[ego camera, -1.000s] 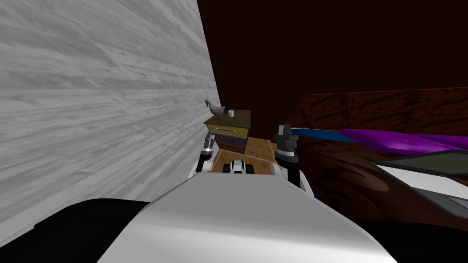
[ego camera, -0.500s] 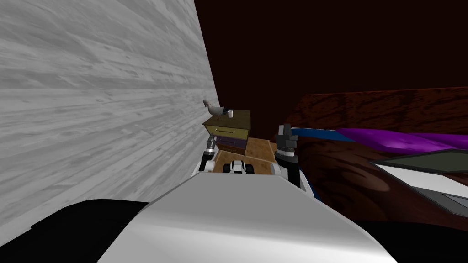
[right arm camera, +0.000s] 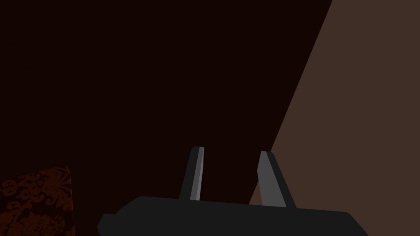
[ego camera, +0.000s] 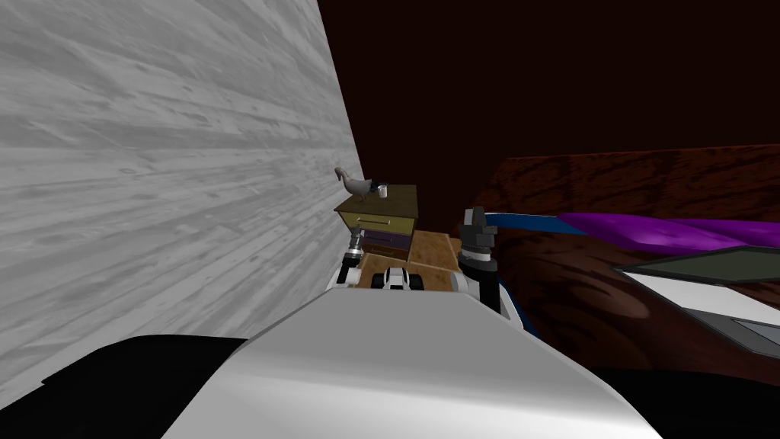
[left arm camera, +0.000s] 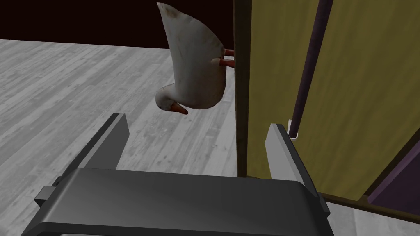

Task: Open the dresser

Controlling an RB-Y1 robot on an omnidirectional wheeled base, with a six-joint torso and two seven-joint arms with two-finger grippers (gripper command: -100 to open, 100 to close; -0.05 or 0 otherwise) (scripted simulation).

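The small dresser stands ahead against the grey wall, with a yellow top drawer and a purple drawer below it. In the left wrist view the yellow drawer front carries a dark purple bar handle. My left gripper is open close to the dresser's left front corner. The brown corner edge lies between its fingers, and the handle's end sits just past one fingertip. My right gripper is held up at the right, partly open with nothing between its fingers.
A white goose figurine and a small cup stand on the dresser top. A grey plank wall runs close along my left. A bed with a dark red patterned cover and purple cloth lies at the right.
My left hand has moved in toward the dresser's front corner. The whole head view has shifted slightly, so I have turned a little. The right arm has not moved.
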